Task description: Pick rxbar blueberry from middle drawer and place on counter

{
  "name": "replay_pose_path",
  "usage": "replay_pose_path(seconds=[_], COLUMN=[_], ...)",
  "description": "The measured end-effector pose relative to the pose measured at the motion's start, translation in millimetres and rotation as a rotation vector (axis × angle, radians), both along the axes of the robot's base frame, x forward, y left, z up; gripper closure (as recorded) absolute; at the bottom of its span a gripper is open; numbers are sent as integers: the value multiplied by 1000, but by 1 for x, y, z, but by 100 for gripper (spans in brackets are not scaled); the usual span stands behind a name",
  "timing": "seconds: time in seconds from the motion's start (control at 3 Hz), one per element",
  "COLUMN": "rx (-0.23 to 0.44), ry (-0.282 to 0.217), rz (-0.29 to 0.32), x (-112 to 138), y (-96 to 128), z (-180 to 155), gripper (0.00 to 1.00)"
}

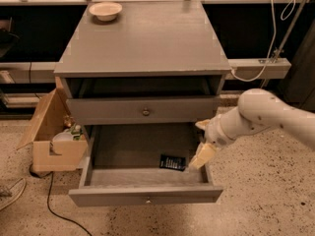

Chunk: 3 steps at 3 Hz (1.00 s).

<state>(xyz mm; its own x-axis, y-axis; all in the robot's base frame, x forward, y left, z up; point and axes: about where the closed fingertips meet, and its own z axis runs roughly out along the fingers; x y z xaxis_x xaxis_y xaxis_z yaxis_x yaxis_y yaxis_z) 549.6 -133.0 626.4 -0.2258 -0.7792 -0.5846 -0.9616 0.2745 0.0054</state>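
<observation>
The rxbar blueberry (173,162), a small dark flat wrapper, lies on the floor of the open middle drawer (118,194), towards its right front. My gripper (202,141) hangs over the drawer's right side, just right of the bar and a little above it, not touching it. Its two pale fingers stand apart and hold nothing. The grey counter (147,38) is the cabinet's top, above and behind the gripper.
A pale bowl (105,10) sits at the counter's back left corner. The drawer above (145,112), with a brassy knob, is shut. An open cardboard box (51,141) with bottles stands left of the cabinet. A cable (49,205) runs over the floor.
</observation>
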Motion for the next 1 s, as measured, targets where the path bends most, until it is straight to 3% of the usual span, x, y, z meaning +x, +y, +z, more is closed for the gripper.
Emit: replay_pose_path(seconds=[0.33,0.67,1.0], rx=[1,8,22], ry=[85,74,4], rz=[-3,6,19], x=[6,19,41], y=[6,13,19], z=[-53,-96,-125], gripper=[0,0,0])
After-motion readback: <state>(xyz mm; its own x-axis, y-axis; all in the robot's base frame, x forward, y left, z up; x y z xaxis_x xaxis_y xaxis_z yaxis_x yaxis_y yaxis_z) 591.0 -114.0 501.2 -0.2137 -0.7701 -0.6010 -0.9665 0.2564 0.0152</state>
